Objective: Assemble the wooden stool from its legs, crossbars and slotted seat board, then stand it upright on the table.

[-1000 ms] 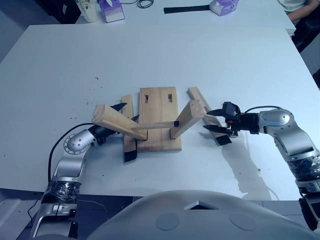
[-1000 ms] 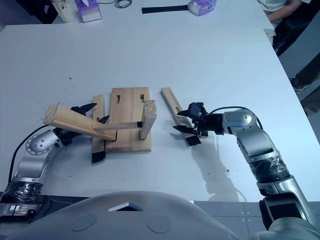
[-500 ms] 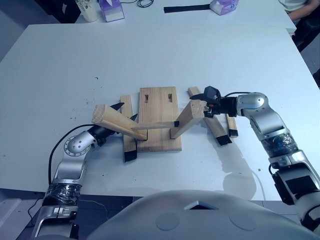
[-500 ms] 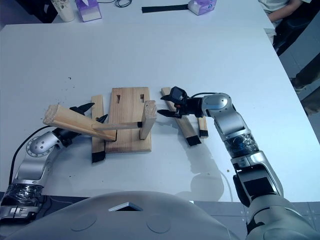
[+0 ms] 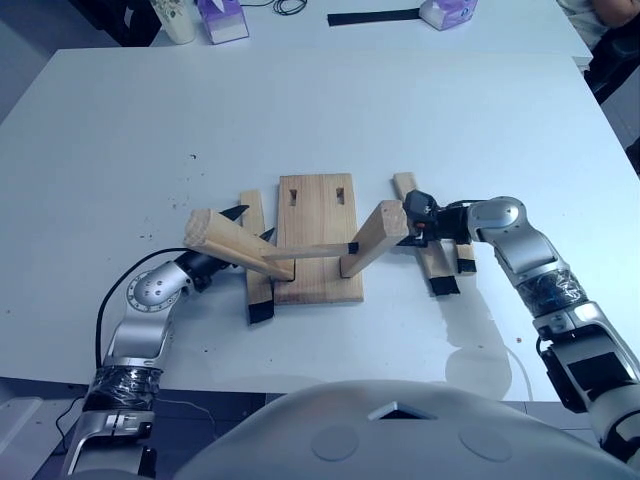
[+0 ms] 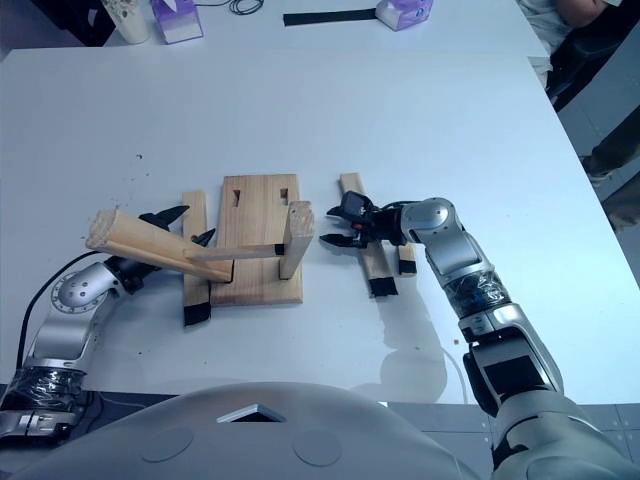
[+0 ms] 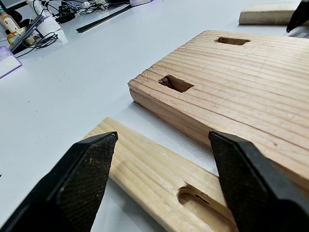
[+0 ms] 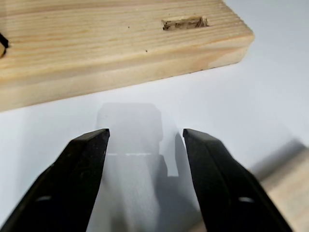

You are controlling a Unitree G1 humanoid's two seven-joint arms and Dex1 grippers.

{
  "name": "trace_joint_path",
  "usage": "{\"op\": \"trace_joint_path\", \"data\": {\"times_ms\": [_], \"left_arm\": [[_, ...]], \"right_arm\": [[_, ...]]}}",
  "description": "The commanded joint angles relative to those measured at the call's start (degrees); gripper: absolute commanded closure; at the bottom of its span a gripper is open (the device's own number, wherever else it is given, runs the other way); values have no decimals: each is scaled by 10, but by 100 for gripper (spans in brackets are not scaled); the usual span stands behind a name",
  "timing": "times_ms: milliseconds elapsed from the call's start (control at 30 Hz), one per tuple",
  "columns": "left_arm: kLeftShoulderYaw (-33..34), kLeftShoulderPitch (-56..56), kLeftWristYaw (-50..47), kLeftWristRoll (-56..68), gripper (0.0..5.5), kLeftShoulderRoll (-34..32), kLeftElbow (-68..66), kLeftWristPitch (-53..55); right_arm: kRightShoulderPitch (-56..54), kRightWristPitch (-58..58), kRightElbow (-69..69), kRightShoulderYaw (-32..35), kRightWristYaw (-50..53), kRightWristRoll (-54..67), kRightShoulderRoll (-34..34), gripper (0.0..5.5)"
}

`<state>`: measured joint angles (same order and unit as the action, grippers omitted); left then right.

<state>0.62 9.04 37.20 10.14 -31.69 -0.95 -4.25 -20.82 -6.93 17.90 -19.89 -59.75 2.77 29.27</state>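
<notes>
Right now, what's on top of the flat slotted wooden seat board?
Two pale wooden legs joined by a thin crossbar rest on its near half, covering the board there.

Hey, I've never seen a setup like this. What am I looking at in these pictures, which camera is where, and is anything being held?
It is a humanoid robot with two arms, each ending in two black jaws. The two wide pictures come from cameras in its head, looking down over a white table. The two close-ups come from cameras on its wrists. On the table lies a flat seat board with slots, with loose wooden legs on both sides. Two legs already joined by a crossbar lean over the board. The left jaws stand open by the raised leg; the right jaws stand open just short of the other leg. A loose wooden leg shows between the left pair, nothing between the right.
</notes>
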Motion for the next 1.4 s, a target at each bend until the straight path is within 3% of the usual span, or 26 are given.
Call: {"op": "trace_joint_path", "data": {"times_ms": [33, 600, 1033, 1400], "left_arm": [[1, 12, 8, -15, 198, -14, -14, 16], [-16, -43, 66, -32, 198, -44, -77, -25], [-37, -89, 157, -72, 198, -123, -199, -154], [-63, -168, 173, -72, 198, -89, -224, -187]], "right_arm": [[26, 5, 16, 8, 1, -12, 20, 269], [101, -59, -134, 48, 35, 17, 26, 269], [164, -100, -234, 62, 52, 26, 41, 269], [189, -121, -292, 69, 35, 37, 72, 269]]}}
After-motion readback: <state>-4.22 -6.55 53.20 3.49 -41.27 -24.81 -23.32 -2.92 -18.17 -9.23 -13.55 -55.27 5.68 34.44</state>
